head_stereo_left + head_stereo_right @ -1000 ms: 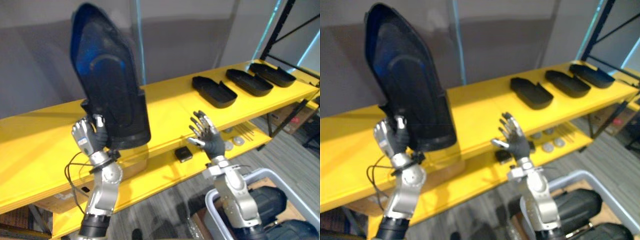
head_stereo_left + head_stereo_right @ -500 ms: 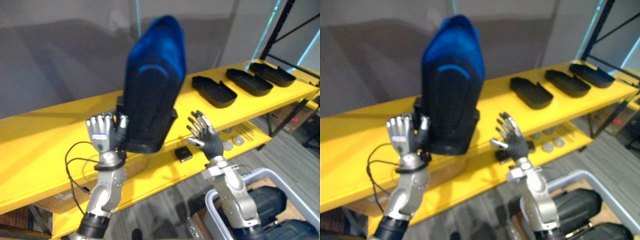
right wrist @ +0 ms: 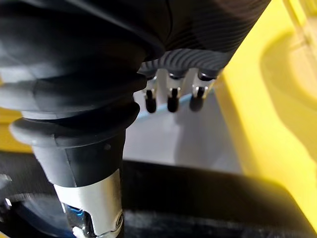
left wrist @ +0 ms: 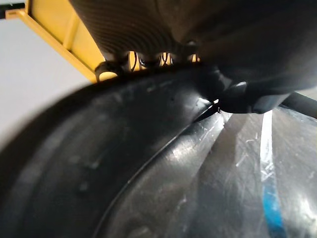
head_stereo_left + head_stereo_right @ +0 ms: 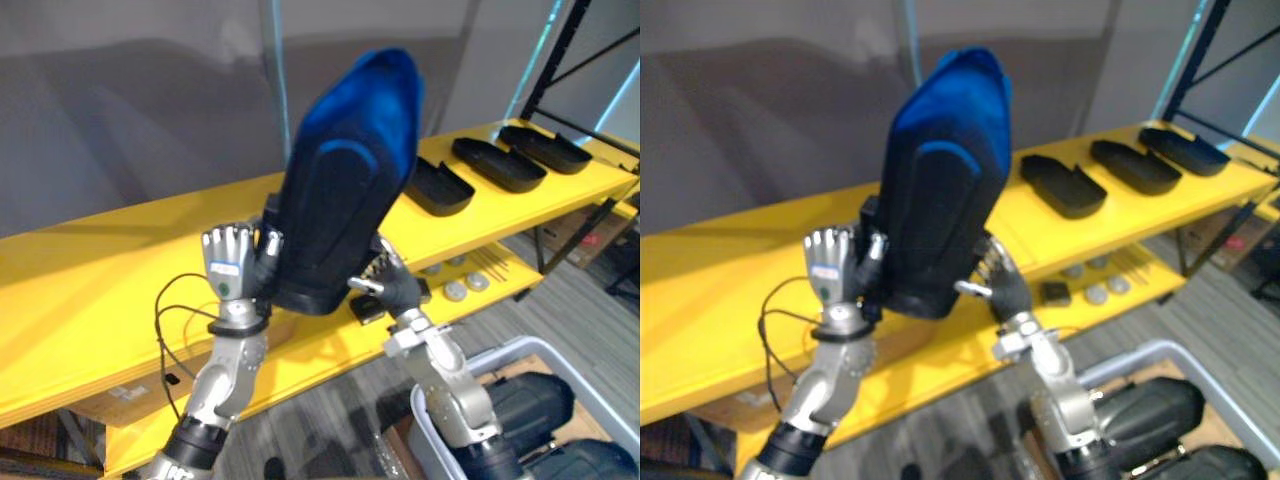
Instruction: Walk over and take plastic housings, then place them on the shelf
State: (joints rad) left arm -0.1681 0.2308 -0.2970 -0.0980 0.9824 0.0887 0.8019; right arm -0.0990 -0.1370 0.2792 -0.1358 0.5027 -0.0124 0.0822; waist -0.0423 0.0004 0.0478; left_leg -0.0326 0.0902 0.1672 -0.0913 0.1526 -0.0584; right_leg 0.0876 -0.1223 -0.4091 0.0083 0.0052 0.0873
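The left hand was raised in front of the shelf with its fingers curled round the lower rim of a large black plastic housing, which it held up on end. The housing's rounded top leaned toward the robot's right and showed a blue sheen. In the left wrist view the housing's scratched dark surface lay right against that hand.

The right hand was up at the housing's lower right corner, palm turned toward it, with relaxed, spread fingers and the thumb reaching toward the rim. In the right wrist view its fingers were nearly straight and a dark edge of the housing crossed just below the thumb. I could not tell whether the hand actually touched the part.

Behind both hands ran the yellow shelf. Further along its top board, to the robot's right, three more black housings lay flat in a row, apart from one another: the near housing, the middle housing and the far housing. On the lower board sat a small black box and, beside it, a few round discs.

On the floor at the lower right stood a grey bin holding further dark parts.
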